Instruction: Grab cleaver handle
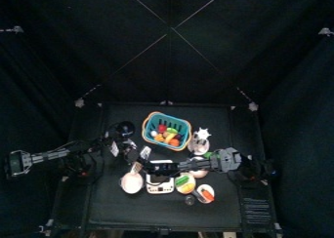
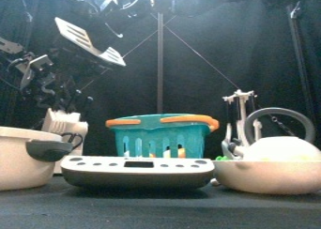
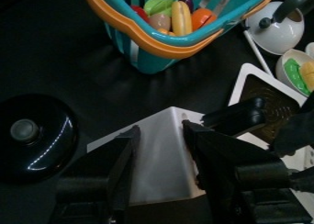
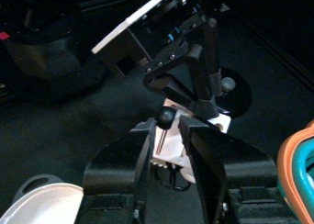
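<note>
A white knife block stands on the table's left side. In the left wrist view the block sits between my left gripper's jaws, which are open. The right wrist view shows the block from farther off, by the left gripper. I cannot make out the cleaver's handle against the black arms. My right gripper is close beside the left one and also shows in the left wrist view, just past the block.
A teal basket of toy food stands mid-table. A white kettle is to its right, a white scale in front and a white pan at the left. A black lid lies under the left arm.
</note>
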